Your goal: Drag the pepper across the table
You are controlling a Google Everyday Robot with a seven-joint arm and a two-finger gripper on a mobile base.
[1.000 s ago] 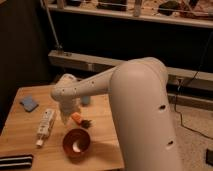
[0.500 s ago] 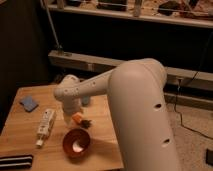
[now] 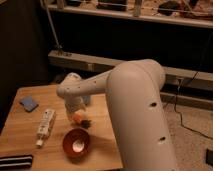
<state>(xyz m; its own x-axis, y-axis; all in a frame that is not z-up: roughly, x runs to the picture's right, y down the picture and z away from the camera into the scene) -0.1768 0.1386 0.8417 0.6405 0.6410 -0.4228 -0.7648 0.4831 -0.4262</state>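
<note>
Dim, warm light falling from above, brightest along the white arm and the pale table. Near-black gloom beyond the table's far edge. Soft shade pooled beneath the gripper, hanging low over mid-table.

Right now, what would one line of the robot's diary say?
step: reach down to pepper | gripper: low at pepper, contact unclear | pepper: on table, just behind bowl

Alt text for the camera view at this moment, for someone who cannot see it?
A white robot arm reaches down to a wooden table, its gripper right at a small orange pepper. An orange-red bowl sits nearer the camera; a white tube, a blue pad and a dark flat object lie further left in view.
</note>
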